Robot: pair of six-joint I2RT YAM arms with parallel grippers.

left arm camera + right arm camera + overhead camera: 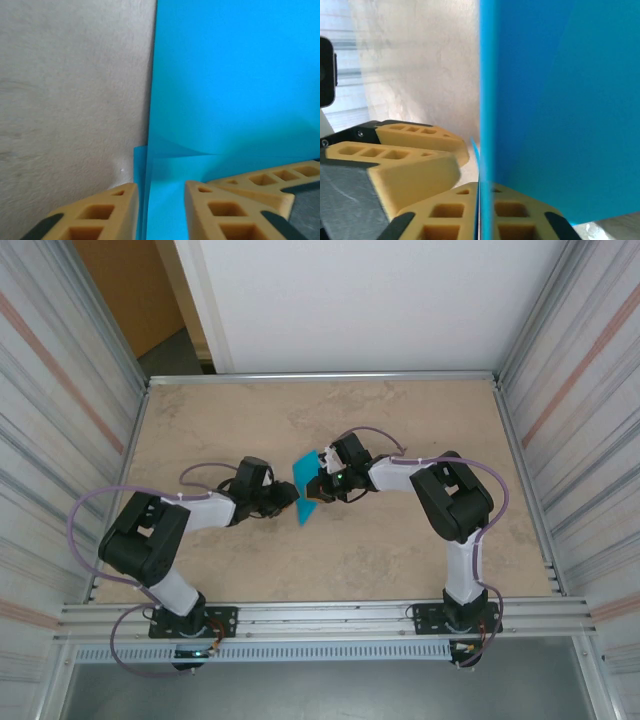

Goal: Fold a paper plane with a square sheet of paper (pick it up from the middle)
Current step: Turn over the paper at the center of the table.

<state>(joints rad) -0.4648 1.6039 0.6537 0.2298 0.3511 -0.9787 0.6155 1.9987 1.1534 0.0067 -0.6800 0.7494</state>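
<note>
— Where's the square sheet of paper?
— Centre of the top view, partly folded and standing on edge over the desk, between both arms.
— And the right pincer?
— Pressed together on the paper's edge.
— And the left pincer?
— Slightly spread, with a folded edge in the gap.

The square sheet of paper overruns the left wrist view's top edge
</note>
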